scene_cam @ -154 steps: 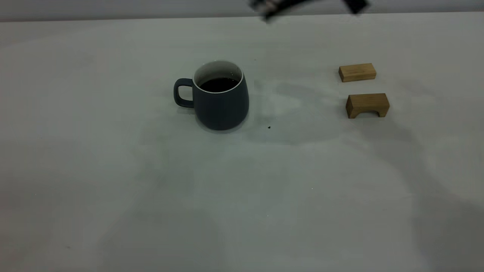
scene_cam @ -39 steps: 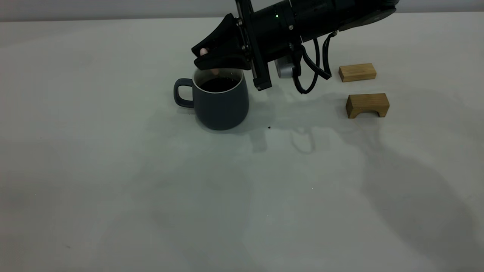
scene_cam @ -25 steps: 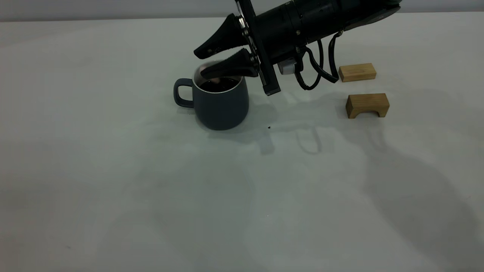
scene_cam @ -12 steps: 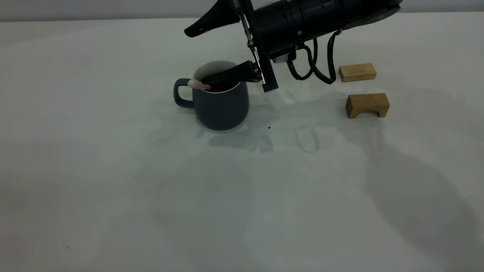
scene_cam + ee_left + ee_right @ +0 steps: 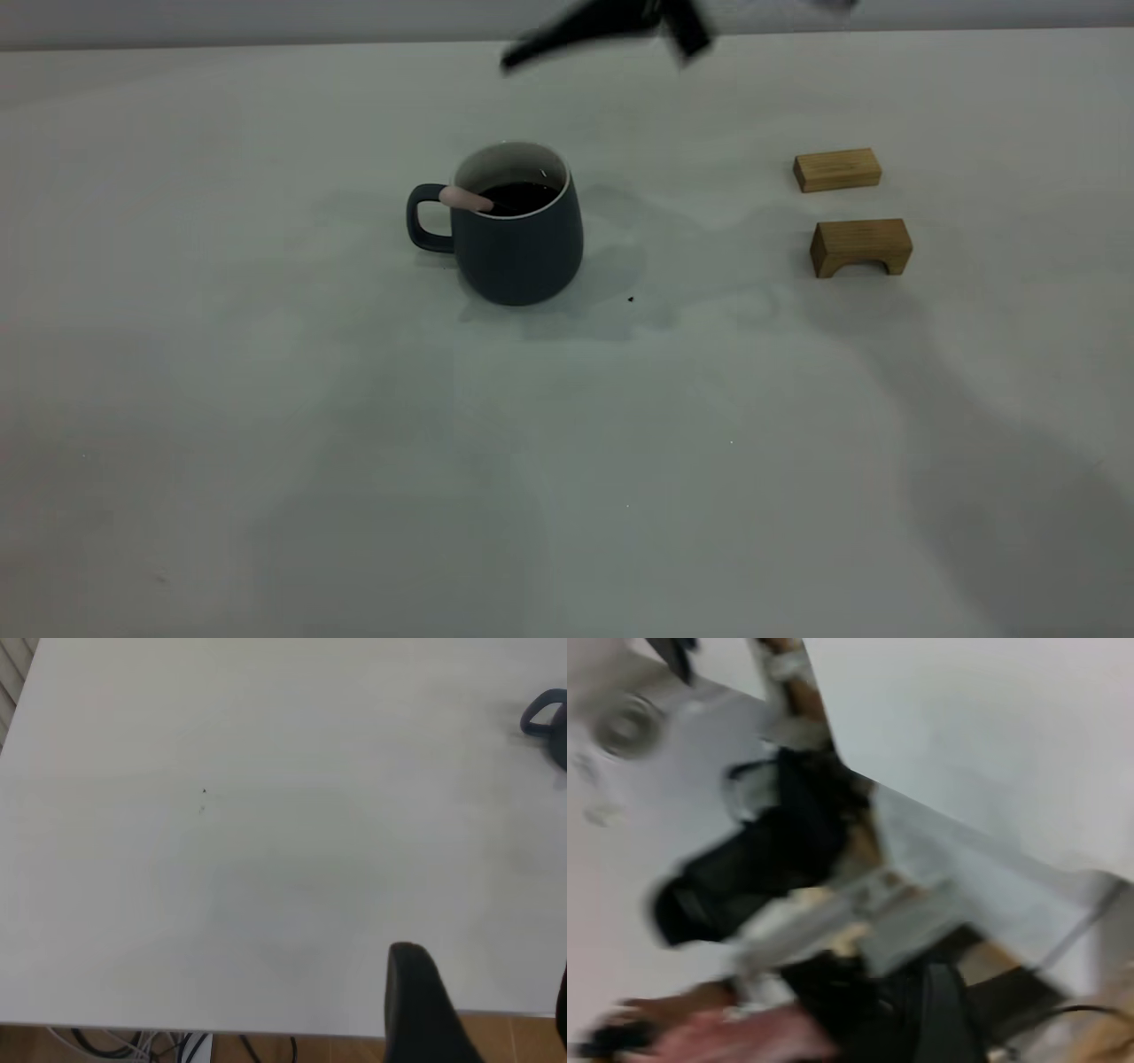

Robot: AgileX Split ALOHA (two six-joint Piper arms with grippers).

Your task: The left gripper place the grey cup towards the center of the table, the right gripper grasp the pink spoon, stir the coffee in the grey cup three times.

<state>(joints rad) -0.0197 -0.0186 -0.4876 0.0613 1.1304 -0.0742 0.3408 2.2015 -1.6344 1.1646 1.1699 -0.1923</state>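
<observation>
The grey cup (image 5: 518,226) stood a little above and left of the middle of the exterior frame on the table (image 5: 354,461), its handle turned to the frame's left. Dark coffee (image 5: 518,197) filled it partway, and the pink spoon (image 5: 467,199) leaned on the rim at the handle side, its pale handle end poking out over the edge while its bowl sat down in the liquid. No gripper touched the spoon or the cup. The right gripper (image 5: 602,27) was a blurred black shape at the top edge of the frame, well above the cup; whether its fingers were apart or together could not be told. Of the left gripper (image 5: 425,1010), only a dark finger showed in its own wrist view, over the table's near edge and far from the cup (image 5: 549,722); its state could not be told either. Two wooden blocks (image 5: 837,169) (image 5: 861,247) lay at the right of the frame.
</observation>
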